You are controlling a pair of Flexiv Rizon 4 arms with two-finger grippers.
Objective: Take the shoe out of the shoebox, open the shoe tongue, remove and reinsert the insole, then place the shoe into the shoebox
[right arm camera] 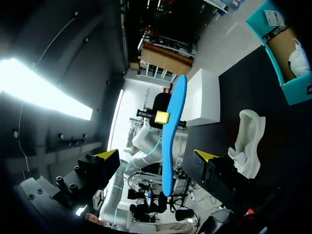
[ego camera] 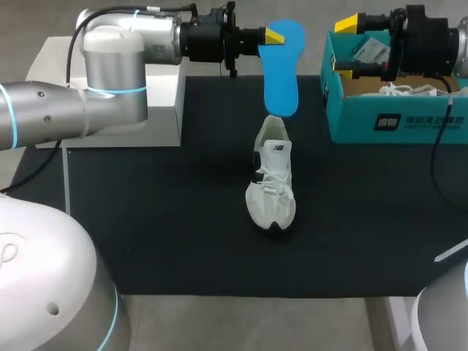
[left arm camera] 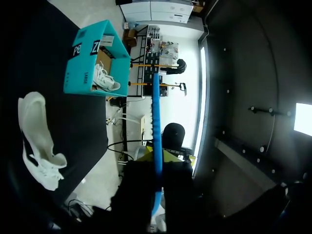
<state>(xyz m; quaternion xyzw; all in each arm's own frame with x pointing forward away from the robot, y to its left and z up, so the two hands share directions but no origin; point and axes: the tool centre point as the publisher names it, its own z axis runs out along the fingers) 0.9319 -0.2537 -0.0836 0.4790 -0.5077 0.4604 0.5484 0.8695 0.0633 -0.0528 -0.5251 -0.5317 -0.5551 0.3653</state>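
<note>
Surface: black mat (ego camera: 183, 241) is covering the table, with everything resting on it or hanging over it.
Shoe: white shoe (ego camera: 272, 183) is standing upright on its sole near the middle of the mat, outside the box, its toe pointing toward the near edge and its heel opening facing the far side. Its laces are lying loosely over the tongue.
Insole: blue insole (ego camera: 281, 69) is hanging in the air beyond the shoe's heel, long axis running up and down, lower end coming down toward the heel opening. The right wrist view is showing it apart from the shoe.
Left gripper: left gripper (ego camera: 274, 35) is reaching in from the left side and pinching the insole near its upper end, one yellow tip showing against the blue face. In the left wrist view the insole is showing edge-on between the fingers.
Right gripper: right gripper (ego camera: 345, 47) is hovering over the near-left corner of the box, its fingers spread wide and holding nothing; its own view is showing the insole ahead, in line with the gap between the tips.
Shoebox: teal shoebox (ego camera: 365, 121) is sitting open at the far right of the mat, and a second white shoe (ego camera: 409, 89) is lying inside it.
Block: white block (ego camera: 164, 99) is standing at the far left, under the left arm.
</note>
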